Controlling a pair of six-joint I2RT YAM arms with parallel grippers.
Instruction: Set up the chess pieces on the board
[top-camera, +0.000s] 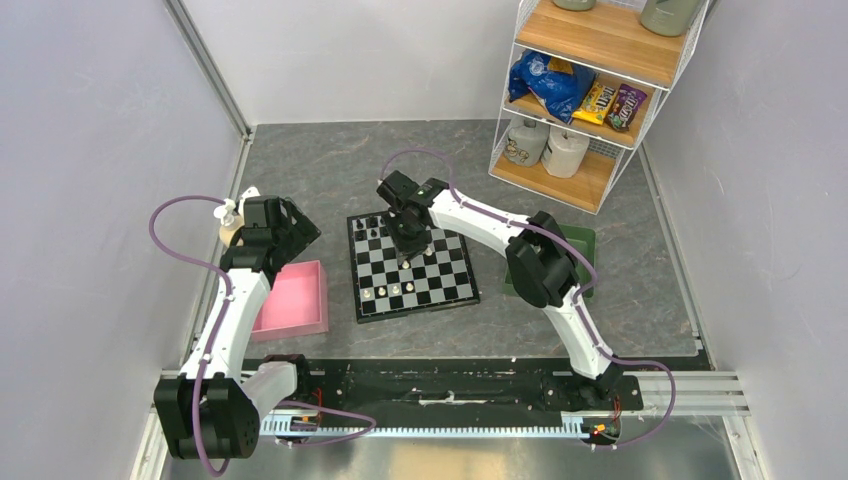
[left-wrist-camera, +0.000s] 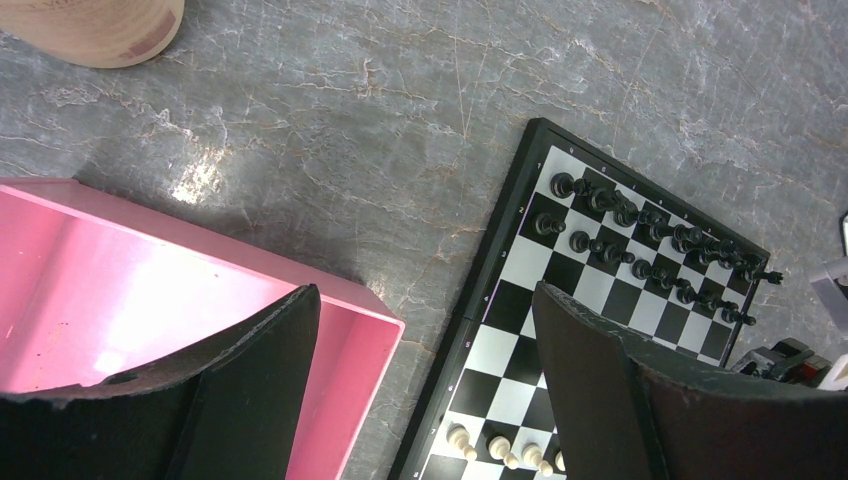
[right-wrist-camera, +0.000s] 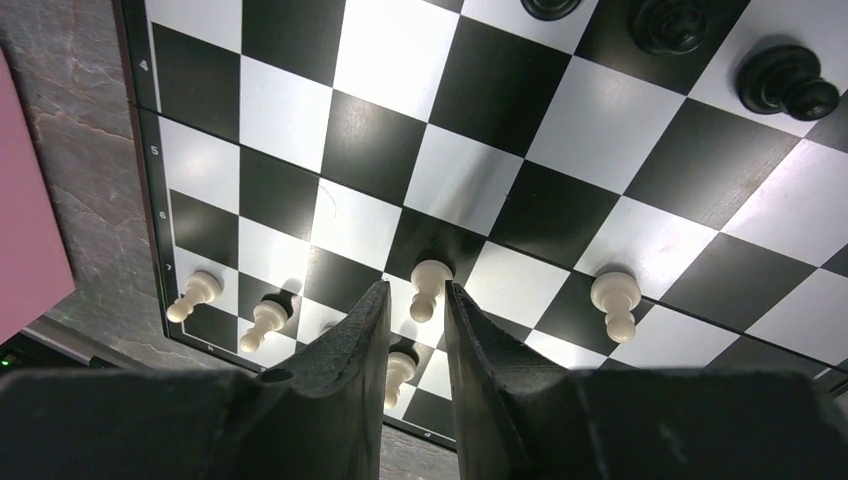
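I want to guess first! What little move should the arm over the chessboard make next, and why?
Probably close the right gripper on the white pawn. Its fingers look empty with a narrow gap, and the pawn stands just beyond the tips, ready to be gripped.

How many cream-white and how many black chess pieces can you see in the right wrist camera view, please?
Cream-white pieces: 5
Black pieces: 3, two of them cut off by the top edge
Total: 8
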